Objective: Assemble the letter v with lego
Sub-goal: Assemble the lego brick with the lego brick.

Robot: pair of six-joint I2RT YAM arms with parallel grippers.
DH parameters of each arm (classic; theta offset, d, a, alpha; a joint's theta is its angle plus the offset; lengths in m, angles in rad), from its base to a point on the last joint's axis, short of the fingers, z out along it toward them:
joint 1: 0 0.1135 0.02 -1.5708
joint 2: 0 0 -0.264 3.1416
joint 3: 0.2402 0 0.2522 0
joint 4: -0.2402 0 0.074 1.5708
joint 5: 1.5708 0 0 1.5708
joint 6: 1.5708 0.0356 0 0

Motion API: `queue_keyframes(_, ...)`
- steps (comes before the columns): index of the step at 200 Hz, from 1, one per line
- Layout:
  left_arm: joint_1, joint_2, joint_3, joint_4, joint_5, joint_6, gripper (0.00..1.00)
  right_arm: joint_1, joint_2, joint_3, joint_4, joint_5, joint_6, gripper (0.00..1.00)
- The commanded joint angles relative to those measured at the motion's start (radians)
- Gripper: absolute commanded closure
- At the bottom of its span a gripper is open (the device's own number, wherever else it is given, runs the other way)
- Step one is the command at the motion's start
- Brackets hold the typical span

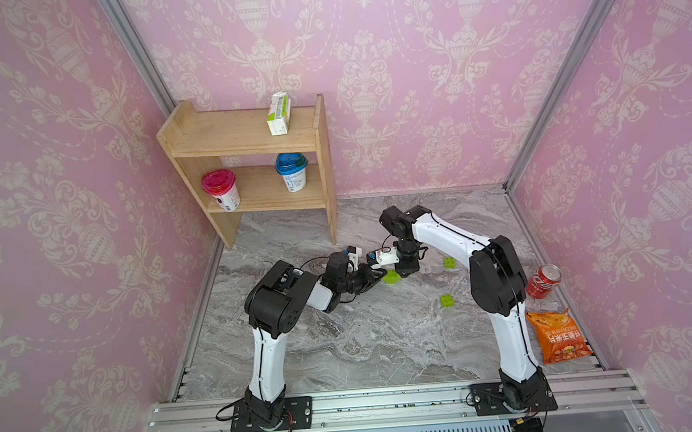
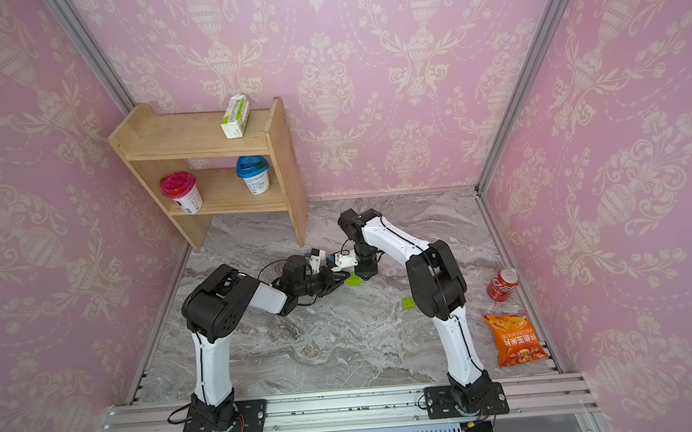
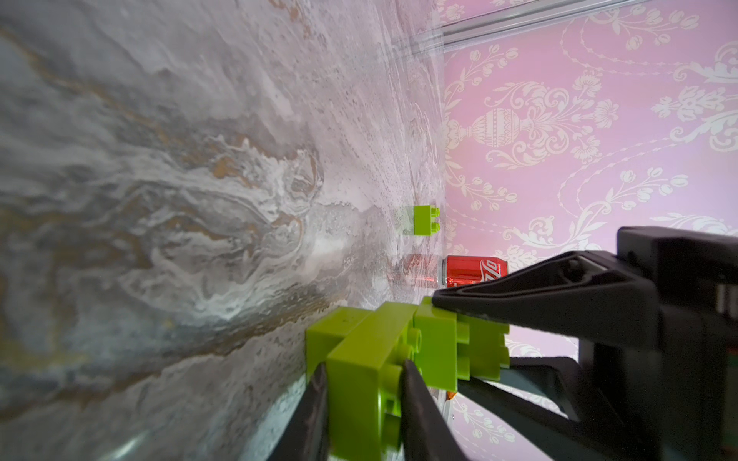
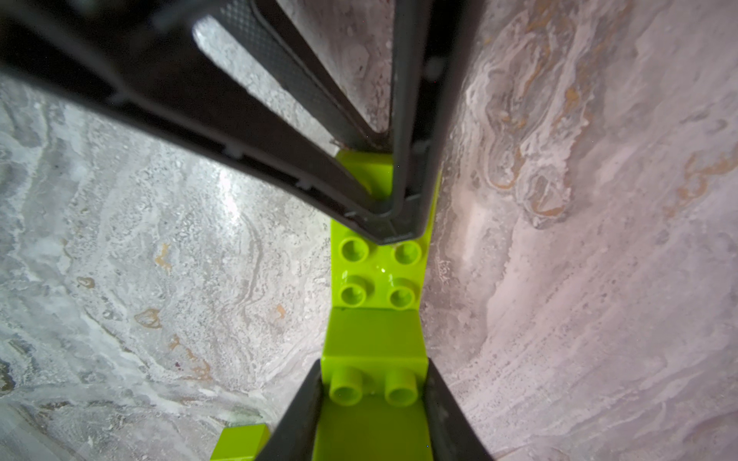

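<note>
left gripper (image 3: 363,371) and right gripper (image 4: 373,367) clamp the lego (image 3: 367,339) between their tips; likely light, stiff, slick: pinch flat sides.

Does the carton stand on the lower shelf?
No, the carton stands on the top shelf, above the blue cup.

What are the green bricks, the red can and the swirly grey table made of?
The green bricks look like hard plastic: one even colour, glossy, moulded round studs. The red can is probably thin metal: its silver rim shines. The table looks like polished marble, grey and tan swirls, but might be a printed sheet.
</note>
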Motion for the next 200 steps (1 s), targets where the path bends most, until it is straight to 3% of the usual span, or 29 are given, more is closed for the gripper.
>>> queue_keyframes(1,0.007,0.017,-0.009,-0.101,-0.022,0.043,0.77,0.011,0.052,-0.065,-0.027,-0.026,0.009,1.00)
queue_keyframes(23,0.006,0.012,-0.009,-0.112,-0.026,0.050,0.77,0.007,0.026,-0.062,-0.019,-0.021,0.020,0.94)
queue_keyframes(35,0.006,0.011,-0.010,-0.111,-0.028,0.049,0.77,0.006,0.008,-0.058,-0.018,-0.022,0.025,0.85)
queue_keyframes(39,0.006,0.011,-0.009,-0.111,-0.029,0.048,0.77,0.006,0.001,-0.056,-0.020,-0.023,0.024,0.68)
queue_keyframes(43,0.007,0.010,-0.010,-0.111,-0.029,0.048,0.77,0.006,-0.003,-0.055,-0.022,-0.023,0.019,0.34)
queue_keyframes(47,0.007,0.010,-0.009,-0.111,-0.030,0.048,0.77,0.006,-0.009,-0.054,-0.023,-0.023,0.019,0.24)
queue_keyframes(102,0.006,0.001,-0.009,-0.117,-0.034,0.049,0.77,0.000,-0.061,-0.039,0.008,-0.045,0.056,0.25)
queue_keyframes(130,0.005,-0.008,-0.015,-0.118,-0.044,0.049,0.77,-0.024,-0.138,-0.040,0.062,-0.087,0.144,0.22)
queue_keyframes(160,0.005,-0.008,-0.036,-0.077,-0.067,0.027,0.76,-0.054,-0.233,-0.049,0.138,-0.034,0.425,0.07)
queue_keyframes(200,0.000,-0.011,-0.083,-0.004,-0.120,-0.019,0.76,-0.056,-0.269,-0.049,0.072,0.039,0.914,0.05)
